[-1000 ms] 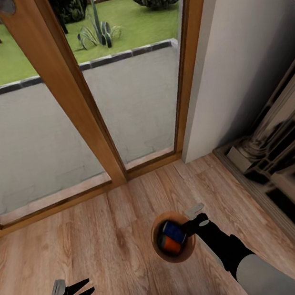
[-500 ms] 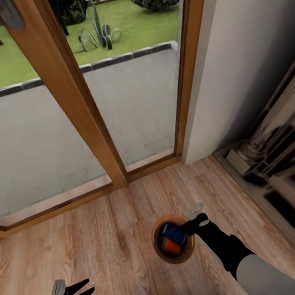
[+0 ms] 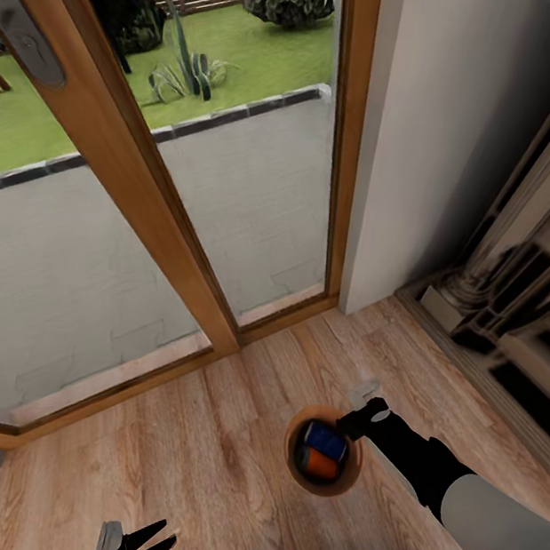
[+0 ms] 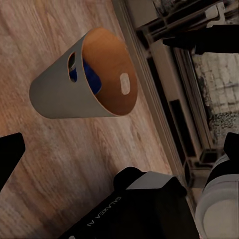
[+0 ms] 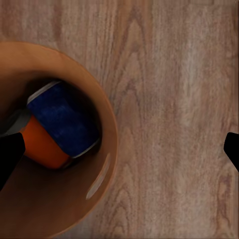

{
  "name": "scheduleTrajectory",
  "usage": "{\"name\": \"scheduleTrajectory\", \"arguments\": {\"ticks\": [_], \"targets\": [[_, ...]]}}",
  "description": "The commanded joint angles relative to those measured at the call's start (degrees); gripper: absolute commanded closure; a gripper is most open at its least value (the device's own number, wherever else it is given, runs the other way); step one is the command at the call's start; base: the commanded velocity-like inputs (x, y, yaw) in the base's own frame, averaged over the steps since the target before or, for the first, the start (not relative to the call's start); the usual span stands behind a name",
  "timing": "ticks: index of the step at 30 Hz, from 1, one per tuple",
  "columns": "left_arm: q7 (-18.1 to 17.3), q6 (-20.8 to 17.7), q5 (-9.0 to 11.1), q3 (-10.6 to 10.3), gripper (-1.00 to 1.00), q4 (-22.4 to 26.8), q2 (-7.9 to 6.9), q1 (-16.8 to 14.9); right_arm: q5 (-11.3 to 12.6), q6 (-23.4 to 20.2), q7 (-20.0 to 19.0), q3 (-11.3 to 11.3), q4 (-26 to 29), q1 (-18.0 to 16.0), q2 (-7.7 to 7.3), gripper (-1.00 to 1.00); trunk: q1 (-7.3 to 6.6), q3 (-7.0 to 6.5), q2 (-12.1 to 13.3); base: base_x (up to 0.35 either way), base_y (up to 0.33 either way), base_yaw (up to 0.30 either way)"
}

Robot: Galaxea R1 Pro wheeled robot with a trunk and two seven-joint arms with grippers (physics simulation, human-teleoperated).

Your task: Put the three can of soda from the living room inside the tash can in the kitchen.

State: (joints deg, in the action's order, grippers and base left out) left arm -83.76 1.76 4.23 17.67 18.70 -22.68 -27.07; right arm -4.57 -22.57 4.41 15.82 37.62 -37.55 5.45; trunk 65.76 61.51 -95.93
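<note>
We see the small round tapered bin, light grey outside and glossy copper-brown inside (image 3: 322, 450), standing on the light wood plank floor (image 3: 210, 467), its rim at the tip of our right gripper (image 3: 358, 414). Inside it lie a blue drink can (image 5: 64, 119) and an orange drink can (image 5: 42, 144), touching each other, the blue one partly on top of the orange; we cannot make out a third can. From the right wrist camera the two dark fingertips (image 5: 10, 152) stand wide apart at the picture's edges, one over the bin's inside and the other out beyond its wall, so whether they pinch the rim we cannot tell. The left wrist camera shows the bin's grey wall with an oval handle slot (image 4: 72, 60). Our left gripper (image 3: 151, 542) hangs empty well away from the bin, its pointed fingers parted. Beyond the fingers stand a wood-framed glass door (image 3: 140, 199) and a white wall (image 3: 448, 82).
</note>
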Motion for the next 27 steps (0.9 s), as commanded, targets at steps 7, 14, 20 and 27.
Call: {"name": "scheduleTrajectory", "arguments": {"ticks": [7, 14, 20, 27], "targets": [[0.0, 0.0, 0.0, 0.0, -1.00, 0.0, 0.00, 0.0, 0.0, 0.1, 0.0, 0.0, 0.0, 0.0, 0.00, -1.00, -1.54, -1.90, 2.8, 0.000, 0.000, 0.000], [0.0, 0.0, 0.0, 0.0, -1.00, 0.0, 0.00, 0.0, 0.0, 0.1, 0.1, -0.1, 0.0, 0.0, -0.01, -1.00, -3.08, -3.81, 5.6, 0.000, 0.000, 0.000], [0.0, 0.0, 0.0, 0.0, -1.00, 0.0, 0.00, 0.0, 0.0, 0.1, 0.1, -0.1, 0.0, 0.0, 0.00, -1.00, -4.40, -5.45, 8.0, 0.000, 0.000, 0.000], [0.0, 0.0, 0.0, 0.0, -1.00, 0.0, 0.00, 0.0, 0.0, 0.1, 0.1, -0.1, 0.0, 0.0, -0.02, -1.00, -5.94, -7.37, 10.8, 0.000, 0.000, 0.000]]}}
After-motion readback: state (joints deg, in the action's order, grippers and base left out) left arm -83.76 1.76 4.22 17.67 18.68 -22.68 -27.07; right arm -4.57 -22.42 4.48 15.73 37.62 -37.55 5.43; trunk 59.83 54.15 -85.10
